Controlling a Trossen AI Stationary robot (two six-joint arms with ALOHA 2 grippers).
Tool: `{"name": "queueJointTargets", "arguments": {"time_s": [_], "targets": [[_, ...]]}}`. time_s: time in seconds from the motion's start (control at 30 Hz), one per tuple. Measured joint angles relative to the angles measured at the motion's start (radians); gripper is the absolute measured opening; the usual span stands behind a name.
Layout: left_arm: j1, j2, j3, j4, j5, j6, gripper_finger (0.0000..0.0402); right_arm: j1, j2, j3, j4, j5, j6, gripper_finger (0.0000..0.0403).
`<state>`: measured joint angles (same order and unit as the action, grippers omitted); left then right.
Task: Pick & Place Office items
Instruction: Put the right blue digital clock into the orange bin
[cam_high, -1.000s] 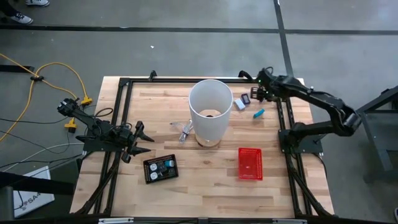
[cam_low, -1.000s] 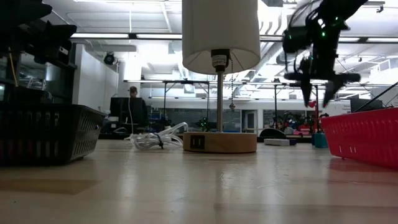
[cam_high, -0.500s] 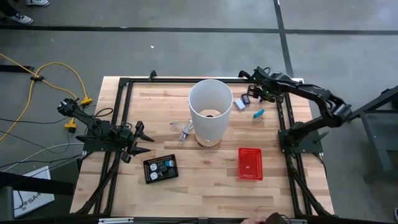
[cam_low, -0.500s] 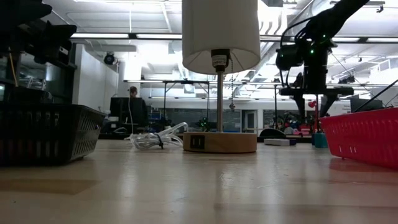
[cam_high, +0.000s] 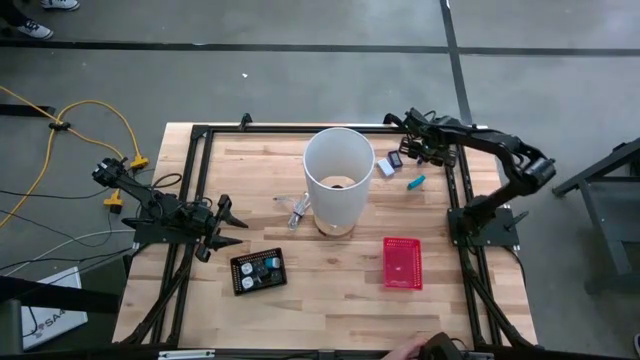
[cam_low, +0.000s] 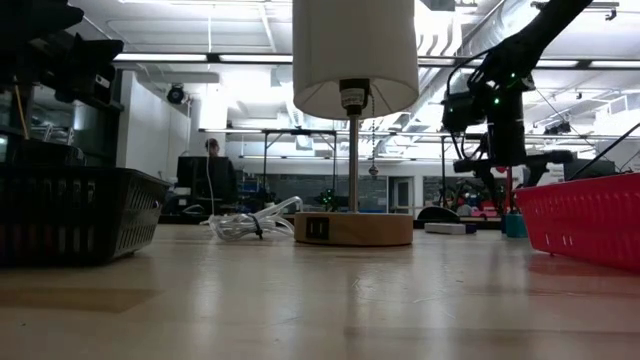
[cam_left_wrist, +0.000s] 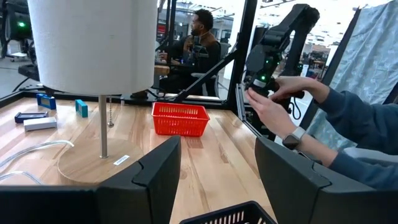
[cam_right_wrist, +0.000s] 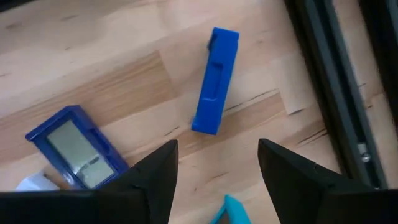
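My right gripper (cam_high: 406, 152) (cam_right_wrist: 214, 186) is open and hovers above the table's far right corner, fingers pointing down. Below it lie a short blue stick (cam_right_wrist: 214, 81), a blue box with a grey window (cam_right_wrist: 78, 146) (cam_high: 393, 158), a white block (cam_high: 386, 169) (cam_left_wrist: 40, 123) and a teal piece (cam_high: 416, 182) (cam_right_wrist: 227, 208), all flat on the wood. The fingers stand over bare wood just short of the stick. My left gripper (cam_high: 232, 222) (cam_left_wrist: 217, 180) is open and waits at the table's left side, facing right. Small teal, white and black pieces lie in the black tray (cam_high: 258, 270).
A lamp with a tall white shade (cam_high: 338, 178) stands on a round wooden base (cam_low: 353, 228) mid-table, a white cable (cam_low: 255, 220) coiled left of it. The red mesh basket (cam_high: 402, 262) sits near right. A person's hands (cam_left_wrist: 280, 106) work at the table's near edge.
The right arm's elbow has swung toward the table's far edge. Its gripper has shifted slightly toward the lamp and turned about its wrist while staying over the far right items. A person's hand has come in at the near edge. The left arm has kept still.
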<state>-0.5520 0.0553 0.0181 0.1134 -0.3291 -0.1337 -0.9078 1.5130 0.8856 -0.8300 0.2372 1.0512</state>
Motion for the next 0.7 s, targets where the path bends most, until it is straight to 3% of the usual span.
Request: {"name": "queueJointTargets", "arguments": {"time_s": [0.3,0.7], "targets": [[0.0,0.0,0.0,0.0,0.0,0.0,0.0199,-0.021,0.07,0.0,0.083,-0.009,0.005,0.0208],[0.0,0.0,0.0,0.0,0.0,0.0,0.0199,-0.036,0.073,0.0,0.087,-0.002,0.034,0.0208]]}}
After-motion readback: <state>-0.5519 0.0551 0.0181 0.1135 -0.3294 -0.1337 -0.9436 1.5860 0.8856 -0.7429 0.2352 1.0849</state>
